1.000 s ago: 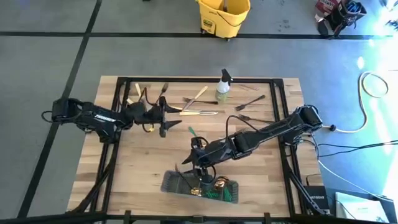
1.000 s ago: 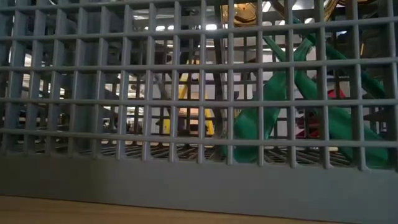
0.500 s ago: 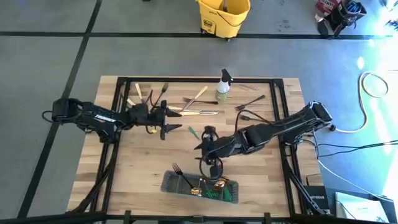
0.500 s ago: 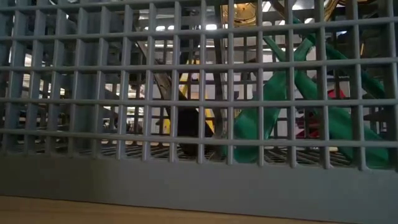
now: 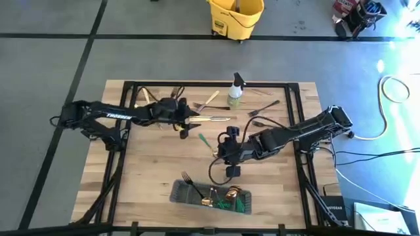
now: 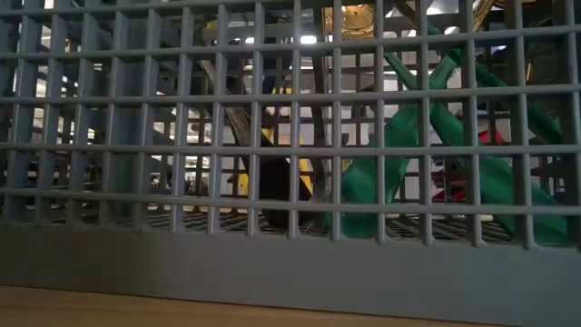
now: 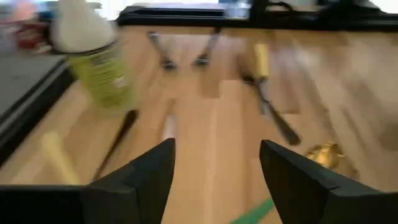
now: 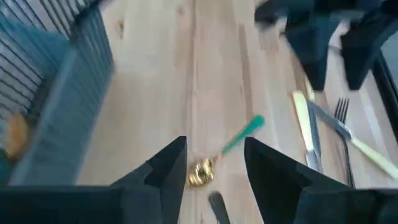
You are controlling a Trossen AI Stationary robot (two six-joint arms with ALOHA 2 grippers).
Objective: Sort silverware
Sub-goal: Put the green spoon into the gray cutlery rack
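A few pieces of silverware are already standing in the caddy at six o'clock, while most are still lying toward twelve o'clock by the spray bottle. The left gripper and right gripper, both spread and empty, are hovering near the green-handled spoon.

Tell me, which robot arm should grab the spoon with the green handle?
Probably the right. The right gripper is open and empty, with the green-handled gold spoon just ahead of its fingers. The left gripper, also open, hovers nearer the cream-handled knife.
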